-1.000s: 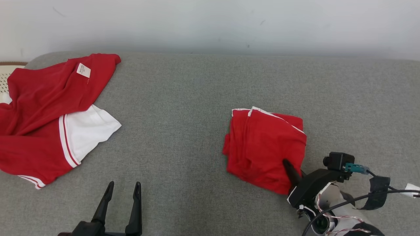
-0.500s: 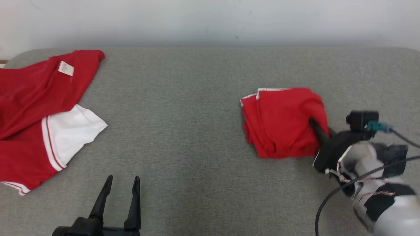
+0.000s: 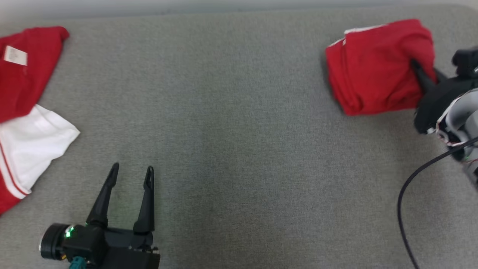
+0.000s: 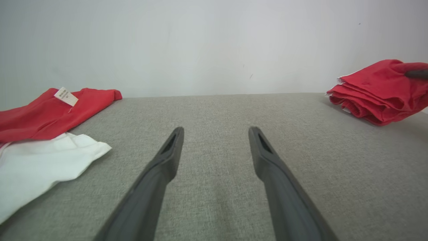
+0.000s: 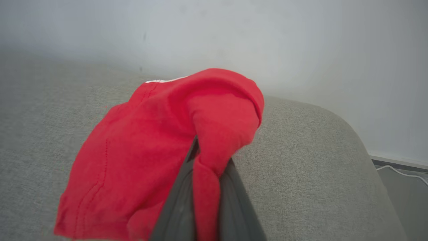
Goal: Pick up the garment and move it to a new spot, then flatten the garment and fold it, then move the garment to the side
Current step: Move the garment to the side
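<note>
right gripper (image 3: 418,69) first: jaws clamped down narrow on a bunched fold of the folded red garment (image 3: 373,67), and in the right wrist view a ridge of red cloth is squeezed up between the two dark fingers (image 5: 180,204). the fabric humps over the fingertips and hides them. a thin white trim line runs along the garment's far edge. the bundle sits at the far right of the grey fabric-covered tabletop (image 3: 239,149), near its rounded far corner. the gripped side is pulled up higher than the rest, and whether the low edge touches the cloth surface, i cannot tell. a black cable (image 3: 409,194) loops down from the right wrist at that edge of the head view.

over to the left gripper (image 3: 130,170): jaws spread wide, nothing between them, pointing out across bare grey cloth at the near left, well apart from the folded bundle.

further left, a second red garment (image 3: 22,74) lies loose and unfolded at the tabletop's left edge, a small white label (image 3: 15,55) showing on it and a white panel (image 3: 33,145) with red stripes spilling out below. a pale wall (image 4: 200,43) stands behind the tabletop.
</note>
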Tool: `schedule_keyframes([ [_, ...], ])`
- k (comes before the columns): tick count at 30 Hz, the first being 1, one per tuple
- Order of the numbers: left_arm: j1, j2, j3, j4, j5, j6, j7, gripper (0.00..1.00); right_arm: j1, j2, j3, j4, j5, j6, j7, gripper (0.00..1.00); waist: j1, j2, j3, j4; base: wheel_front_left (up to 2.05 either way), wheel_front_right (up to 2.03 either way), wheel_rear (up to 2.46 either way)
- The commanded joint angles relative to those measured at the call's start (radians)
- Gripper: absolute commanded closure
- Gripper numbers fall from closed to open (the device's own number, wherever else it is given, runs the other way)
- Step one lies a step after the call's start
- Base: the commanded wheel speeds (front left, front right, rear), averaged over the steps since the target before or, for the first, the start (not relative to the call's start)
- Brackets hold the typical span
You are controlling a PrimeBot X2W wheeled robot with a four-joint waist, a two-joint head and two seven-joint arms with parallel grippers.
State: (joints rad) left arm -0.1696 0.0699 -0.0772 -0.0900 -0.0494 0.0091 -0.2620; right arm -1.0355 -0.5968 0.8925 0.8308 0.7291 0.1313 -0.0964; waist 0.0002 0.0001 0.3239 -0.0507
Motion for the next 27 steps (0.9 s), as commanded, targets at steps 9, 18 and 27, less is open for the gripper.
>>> schedule_keyframes([
  [9, -0.029, 0.032, 0.006, -0.094, 0.033, 0.000, -0.004, 0.00, -0.144, -0.111, 0.097, 0.069, -0.021, -0.001, -0.025, 1.00, -0.0002, -0.0001, 0.111, -0.034, 0.00, 0.00, 0.00],
  [18, -0.019, 0.050, -0.002, -0.169, 0.055, 0.008, -0.004, 0.00, -0.249, -0.182, 0.205, 0.127, -0.044, -0.001, -0.053, 1.00, -0.0002, -0.0001, 0.146, -0.022, 0.00, 0.00, 0.00],
  [27, 0.004, 0.063, 0.000, -0.209, 0.060, 0.020, -0.004, 0.00, -0.305, -0.188, 0.284, 0.173, -0.037, -0.001, -0.077, 1.00, -0.0002, -0.0001, 0.160, -0.018, 0.00, 0.00, 0.00],
])
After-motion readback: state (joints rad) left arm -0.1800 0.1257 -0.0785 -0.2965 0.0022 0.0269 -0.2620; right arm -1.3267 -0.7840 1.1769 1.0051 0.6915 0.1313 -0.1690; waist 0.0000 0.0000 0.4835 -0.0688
